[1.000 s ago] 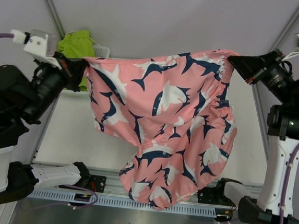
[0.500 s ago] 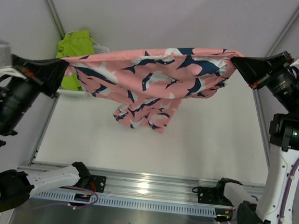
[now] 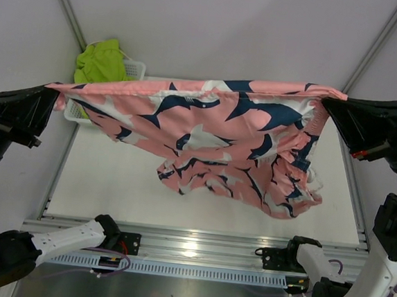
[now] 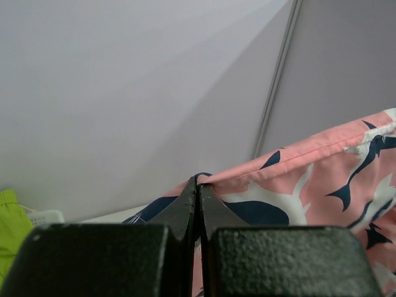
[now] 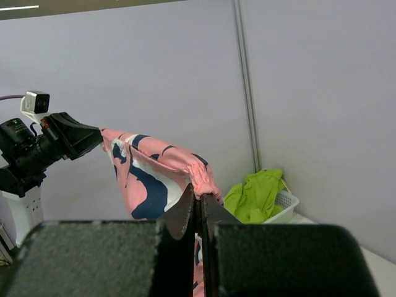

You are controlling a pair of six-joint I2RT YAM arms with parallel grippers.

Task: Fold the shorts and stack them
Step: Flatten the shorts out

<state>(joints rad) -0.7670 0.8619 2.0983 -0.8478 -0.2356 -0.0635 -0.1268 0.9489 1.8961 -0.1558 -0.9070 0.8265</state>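
Note:
The pink shorts [image 3: 207, 132] with navy and white sharks hang stretched in the air between my two grippers, high above the table. My left gripper [image 3: 50, 94] is shut on their left corner [image 4: 207, 180]. My right gripper [image 3: 328, 103] is shut on their right corner [image 5: 207, 179]. The rest of the fabric sags below the taut top edge. The lime green shorts [image 3: 102, 60] lie bunched in the white mesh basket [image 3: 137, 67] at the far left corner; they also show in the right wrist view [image 5: 257, 195].
The white table surface [image 3: 112, 183] lies under the hanging shorts. A metal rail with both arm bases [image 3: 190, 248] runs along the near edge. Grey walls and frame posts [image 3: 68, 12] close in the back and sides.
Both grippers have moved apart and toward the camera, pulling the top edge of the pink shorts taut. The hanging fabric swung up off the near rail and now sags over the table's middle.

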